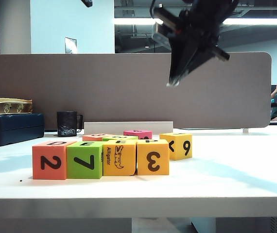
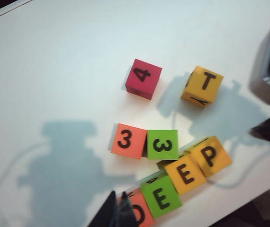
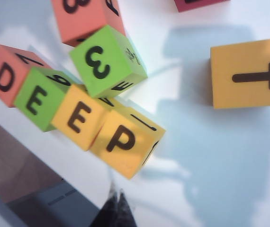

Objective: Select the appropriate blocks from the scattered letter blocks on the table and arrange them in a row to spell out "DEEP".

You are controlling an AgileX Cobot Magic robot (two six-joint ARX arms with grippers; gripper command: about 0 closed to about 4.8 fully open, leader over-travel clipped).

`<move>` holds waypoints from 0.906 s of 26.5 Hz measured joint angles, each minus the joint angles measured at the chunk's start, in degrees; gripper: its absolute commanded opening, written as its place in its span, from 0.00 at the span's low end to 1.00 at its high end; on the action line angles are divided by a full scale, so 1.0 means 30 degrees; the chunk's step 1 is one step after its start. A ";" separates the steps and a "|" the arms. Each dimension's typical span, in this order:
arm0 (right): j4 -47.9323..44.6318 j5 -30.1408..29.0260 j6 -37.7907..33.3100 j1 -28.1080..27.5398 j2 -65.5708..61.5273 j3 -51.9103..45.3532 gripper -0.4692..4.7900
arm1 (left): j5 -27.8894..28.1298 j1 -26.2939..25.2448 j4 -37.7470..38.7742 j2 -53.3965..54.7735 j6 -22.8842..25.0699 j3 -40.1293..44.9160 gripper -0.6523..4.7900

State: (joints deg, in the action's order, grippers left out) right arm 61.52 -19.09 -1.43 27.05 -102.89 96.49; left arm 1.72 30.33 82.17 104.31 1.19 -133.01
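The right gripper [image 1: 173, 81] hangs high in the air above the row, just past its right end in the exterior view, and it points down and to the left. Its fingertips [image 3: 116, 208] are pressed together in the right wrist view and nothing is between them. The left gripper [image 2: 117, 213] is seen mainly in its own wrist view, where its dark tips also meet, empty, above the D end of the row.

Below the right gripper lies the row of four blocks, touching side by side near the front edge of the table [image 1: 235, 179]. Its long axis runs left to right across the exterior view. From above the top faces read D on the red-orange block [image 3: 2, 78], E on the lime-green block [image 3: 38, 99], E on the yellow block [image 3: 78, 118] and P on the amber block [image 3: 123, 139]. The P block sits turned a little against its neighbours.

Behind the row stand the spare blocks: a second lime-green block [image 3: 107, 59] just beside the row, the amber T block [image 3: 248, 75] near the P end, and the pink block [image 2: 143, 78] well apart.

The word seems already spelled. If any move is left, it is probably to square the P block, and the right gripper is the nearer one for this, because that end lies almost straight below it.
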 measured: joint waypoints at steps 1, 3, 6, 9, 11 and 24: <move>0.0415 0.0000 -0.0007 0.0000 0.0000 0.0393 0.08 | 0.0153 0.0000 0.0000 0.0109 0.0080 0.0000 0.11; 0.1100 -0.0007 -0.0007 0.0007 0.0007 0.0918 0.08 | 0.0415 0.0000 0.0000 0.0364 0.0117 0.0007 0.11; 0.2244 -0.0007 -0.0007 0.0007 0.0015 0.1596 0.08 | 0.0656 -0.0015 0.0000 0.0656 0.0270 0.0262 0.11; 0.2936 -0.0015 0.0000 0.0015 0.0036 0.1989 0.08 | 0.0692 -0.0022 -0.0007 0.0911 0.0590 0.0459 0.11; 0.3264 -0.0022 -0.0007 0.0015 0.0036 0.2208 0.08 | 0.0736 -0.0029 -0.0015 0.1282 0.0699 0.0605 0.11; 0.2987 -0.0029 0.0000 0.0015 0.0029 0.2200 0.08 | 0.0736 -0.0029 -0.0029 0.1625 0.0962 0.0619 0.11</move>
State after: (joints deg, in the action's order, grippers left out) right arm 70.48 -19.18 -1.43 27.09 -102.80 103.09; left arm 3.92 30.24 82.08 109.19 4.08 -131.15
